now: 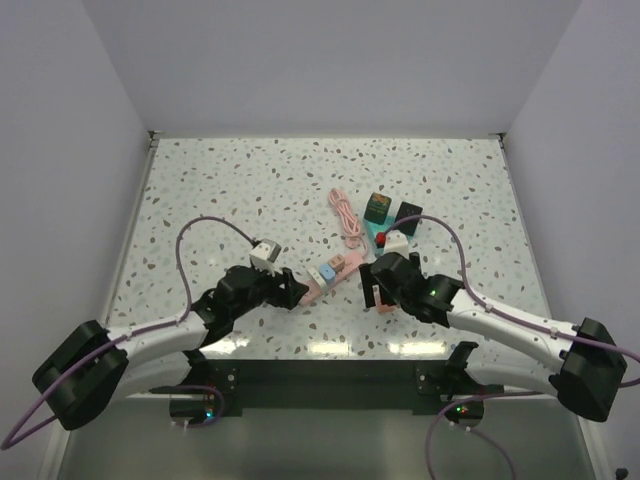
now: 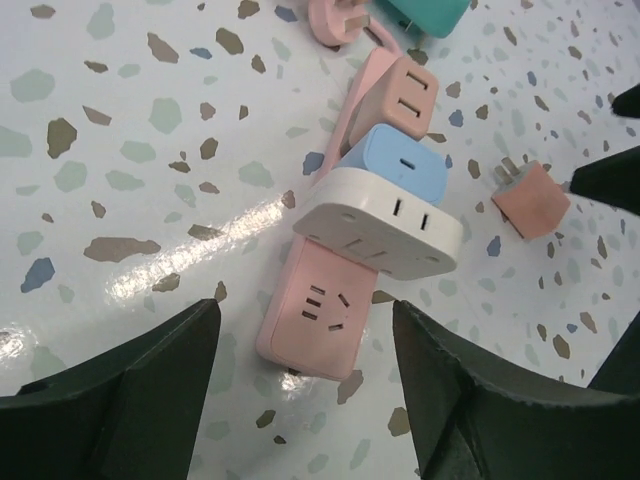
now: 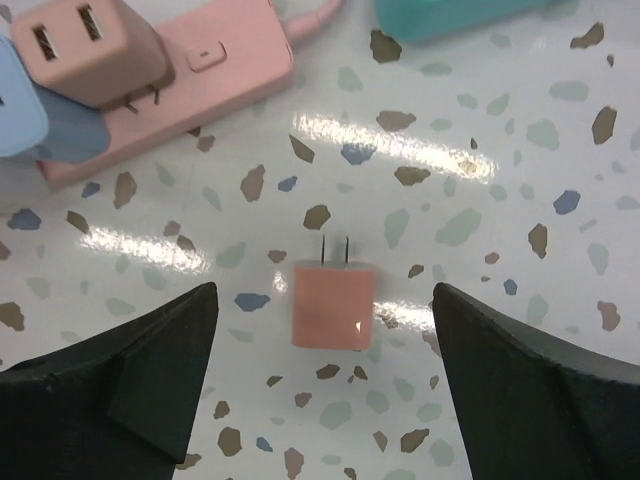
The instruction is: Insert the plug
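A pink-orange block (image 3: 332,303) lies loose on the speckled surface (image 1: 250,190); farther back, a coiled pink cable (image 1: 347,217) sits left of a dark cube (image 1: 377,207).

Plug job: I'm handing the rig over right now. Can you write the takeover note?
Left gripper: fingers open and empty, over the near end of the pink power strip.
Right gripper: fingers open and empty, either side of a loose pink plug lying flat on the table.
The off-white plug sits on the strip beside the blue plug.
Done: the off-white plug is on the strip and released.
Left: pick up the loose pink plug and insert it in the free socket at the strip's near end.
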`<control>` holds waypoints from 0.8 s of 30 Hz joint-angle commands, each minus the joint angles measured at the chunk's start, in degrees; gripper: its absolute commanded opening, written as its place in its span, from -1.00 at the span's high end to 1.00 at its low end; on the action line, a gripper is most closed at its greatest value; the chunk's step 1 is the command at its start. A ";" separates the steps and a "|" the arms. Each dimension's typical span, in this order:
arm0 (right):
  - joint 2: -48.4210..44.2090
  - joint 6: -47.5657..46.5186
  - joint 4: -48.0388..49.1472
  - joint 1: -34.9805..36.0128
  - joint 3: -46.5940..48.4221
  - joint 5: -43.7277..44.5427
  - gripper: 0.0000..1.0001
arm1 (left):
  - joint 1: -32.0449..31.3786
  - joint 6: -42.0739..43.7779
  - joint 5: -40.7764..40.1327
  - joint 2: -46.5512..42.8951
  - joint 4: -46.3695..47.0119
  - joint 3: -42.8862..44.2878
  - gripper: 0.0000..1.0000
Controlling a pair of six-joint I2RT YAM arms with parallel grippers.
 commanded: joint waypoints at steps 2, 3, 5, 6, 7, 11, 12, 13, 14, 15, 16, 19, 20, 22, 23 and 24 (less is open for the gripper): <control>-0.53 2.08 1.09 -2.45 -2.68 -3.93 -0.84 | -0.26 -0.36 -0.86 -7.46 -3.66 -0.56 -0.54; 0.26 2.34 1.62 -3.07 -3.64 -4.54 -0.84 | -0.26 -0.44 -0.86 -8.43 -4.18 -0.47 -0.56; 0.79 2.69 2.58 -3.86 -4.70 -5.86 -0.84 | -0.26 -0.79 -0.86 -10.46 -5.59 -0.56 -0.58; 0.88 2.96 2.85 -4.13 -5.49 -6.13 -0.85 | -0.26 -0.88 -0.78 -10.98 -5.77 -0.65 -0.58; 0.88 3.13 3.29 -4.21 -5.93 -6.74 -0.85 | -0.26 -1.06 -0.60 -11.69 -6.03 -0.74 -0.59; 1.50 2.96 4.87 -4.30 -7.34 -8.76 -0.85 | -0.26 -1.32 0.89 -12.57 -5.68 -0.83 -0.59; 1.67 2.70 5.40 -4.39 -7.69 -9.20 -0.85 | -0.26 -1.41 1.16 -12.40 -5.42 -0.83 -0.59; 2.20 2.52 5.92 -4.48 -7.87 -9.56 -0.85 | -0.26 -1.41 1.42 -12.48 -5.25 -0.83 -0.59; 3.33 2.08 6.80 -4.48 -7.87 -9.99 -0.85 | -0.26 -1.50 1.94 -12.31 -5.16 -0.83 -0.59; 4.13 1.82 7.24 -4.57 -7.87 -10.17 -0.85 | -0.26 -1.50 2.12 -12.31 -4.98 -0.83 -0.59; 4.83 1.64 7.51 -4.57 -7.61 -10.26 -0.84 | -0.26 -1.59 2.30 -12.05 -5.07 -0.83 -0.59; 8.00 0.50 8.30 -4.74 -6.82 -11.14 -0.75 | -0.26 -1.59 2.56 -11.87 -4.89 -0.91 -0.58; 9.05 0.24 8.39 -4.74 -6.47 -11.31 -0.61 | -0.26 -1.67 2.83 -11.87 -4.81 -0.91 -0.58; 9.67 0.06 8.48 -4.92 -6.29 -11.84 -0.44 | -0.26 -1.67 3.18 -12.04 -4.54 -0.91 -0.58; 9.93 -0.12 8.48 -4.92 -6.29 -12.02 -0.27 | -0.26 -1.67 3.70 -12.22 -4.37 -0.91 -0.58; 9.94 -0.20 8.48 -4.92 -6.29 -12.37 -0.17 | -0.34 -1.67 4.06 -12.39 -4.19 -1.00 -0.57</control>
